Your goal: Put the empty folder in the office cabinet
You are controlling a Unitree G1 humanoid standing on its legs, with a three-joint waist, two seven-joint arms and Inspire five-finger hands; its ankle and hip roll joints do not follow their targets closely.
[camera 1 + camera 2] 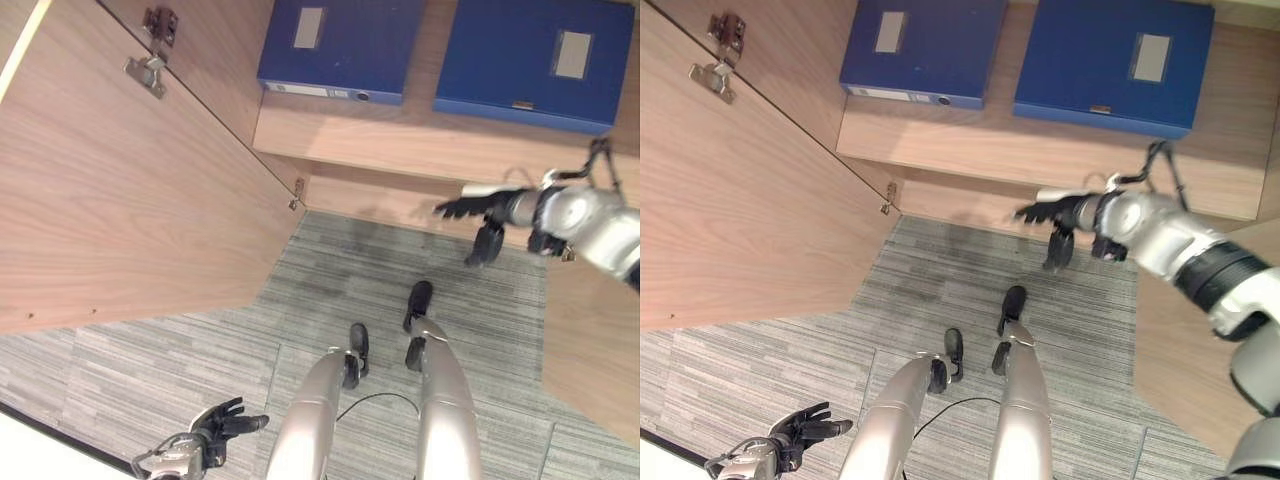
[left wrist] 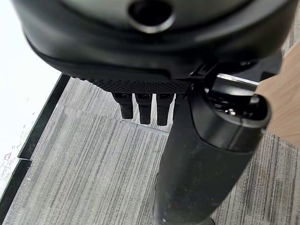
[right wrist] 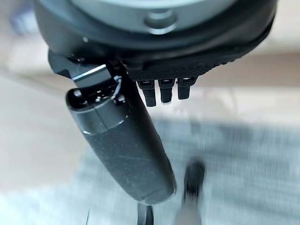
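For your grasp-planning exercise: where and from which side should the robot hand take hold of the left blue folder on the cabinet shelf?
Grip the left folder at its front edge, the spine facing the open cabinet front, coming straight in from the front. It lies flat on the shelf, and that edge is its nearest exposed side; the right robot hand is open and probably closest.

The cabinet [image 1: 130,190] is smooth light wood with shiny metal hinges [image 1: 148,72]. Two blue folders [image 1: 1110,62] look like matt plastic, maybe card. The floor carpet [image 1: 330,290] is rough grey cloth with stripes.
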